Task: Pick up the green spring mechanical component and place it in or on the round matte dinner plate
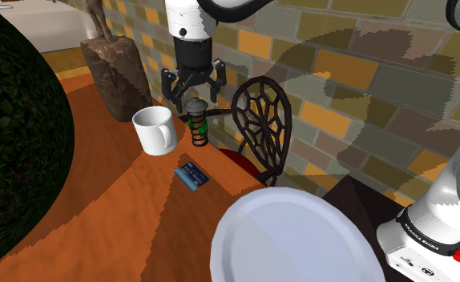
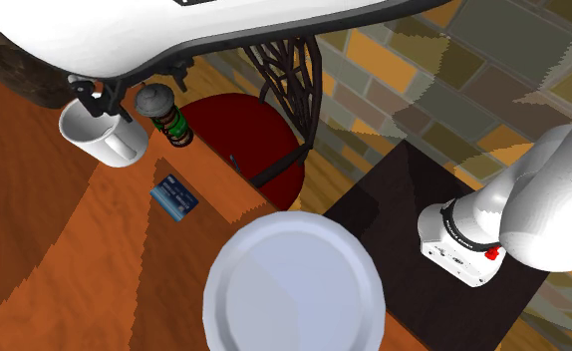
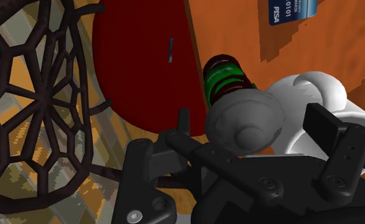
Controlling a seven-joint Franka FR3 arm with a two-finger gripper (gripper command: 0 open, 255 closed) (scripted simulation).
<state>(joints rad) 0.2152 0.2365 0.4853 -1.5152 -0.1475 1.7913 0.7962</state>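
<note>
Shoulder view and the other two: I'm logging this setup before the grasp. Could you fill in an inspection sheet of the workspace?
Surface: orange wooden table.
Job's things: green spring with a grey cap, upright beside the mug; round white plate, nothing on it.
Clutter: white mug; blue card lying flat.
Gripper: gripper open, fingers either side of the spring's cap, not touching it.
Cables: nothing seen.
Surroundings: web-backed chair with a red seat, brick wall, brown block behind the mug.
</note>
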